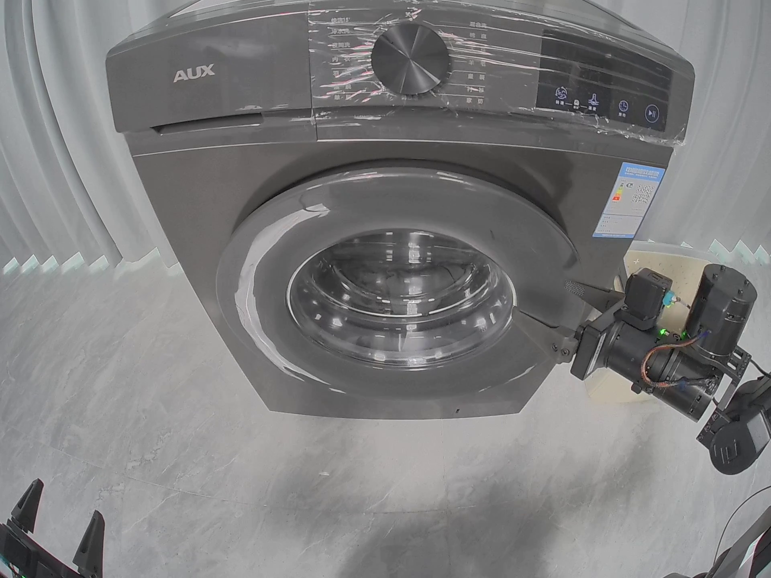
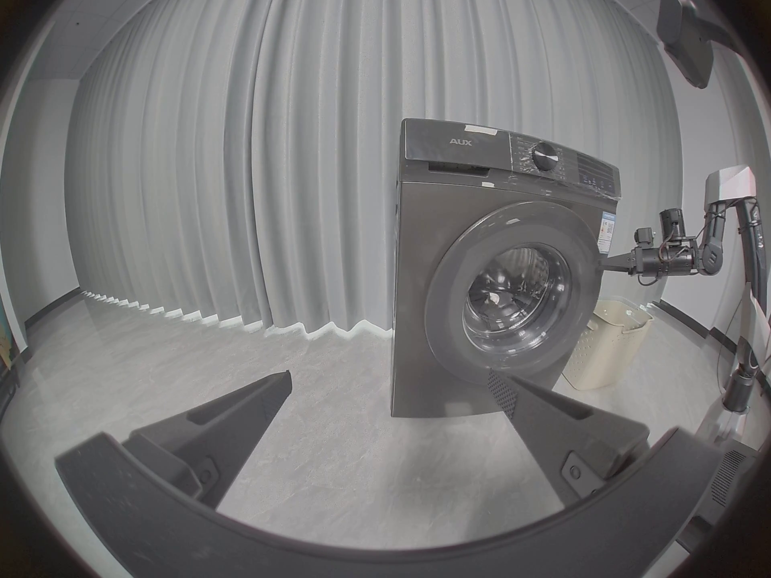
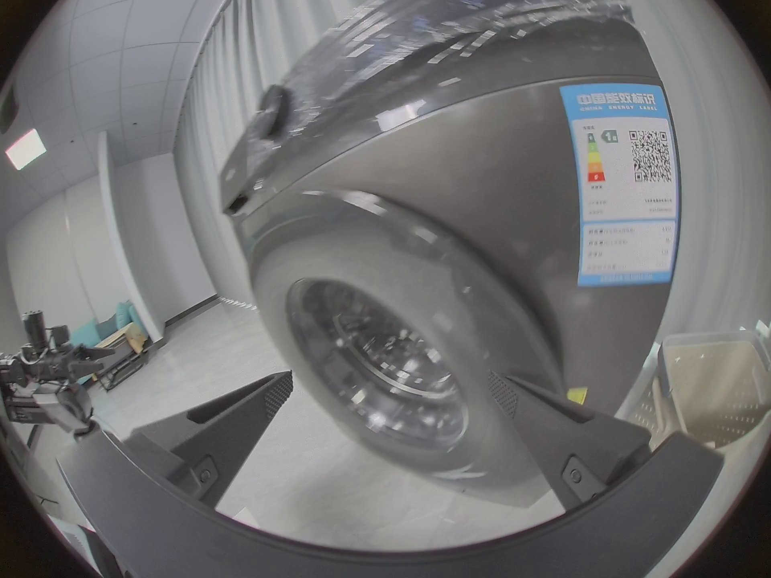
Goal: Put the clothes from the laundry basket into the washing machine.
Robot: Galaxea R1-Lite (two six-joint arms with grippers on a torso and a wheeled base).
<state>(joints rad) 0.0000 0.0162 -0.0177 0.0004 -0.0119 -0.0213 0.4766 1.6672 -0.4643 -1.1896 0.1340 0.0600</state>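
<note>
1. The left jaws stand wide open, raised above the floor and well apart from the other things. Grey floor is seen through the gap between the two dark fingers.
2. The right jaws are also spread open, with nothing gripped. They are raised to door height on the robot's right, and their ribbed fingers are pointed at the machine's front.
3. The round door is seen shut. Its right-hand rim lies at the tips of the right jaws and partly within their gap. Whether it is touched cannot be told.
4. The washing machine is found directly before the right jaws and far ahead of the left jaws. A dial is set high on its panel, above the right jaws. A blue-edged label is stuck just above and beyond them.
5. The laundry basket, cream and perforated, is placed on the floor just beyond the right jaws, close beside the machine's right side. It is far from the left jaws. No clothes are seen in it.
6. A pale pleated curtain is hung behind the machine, farthest from both jaws.
</note>
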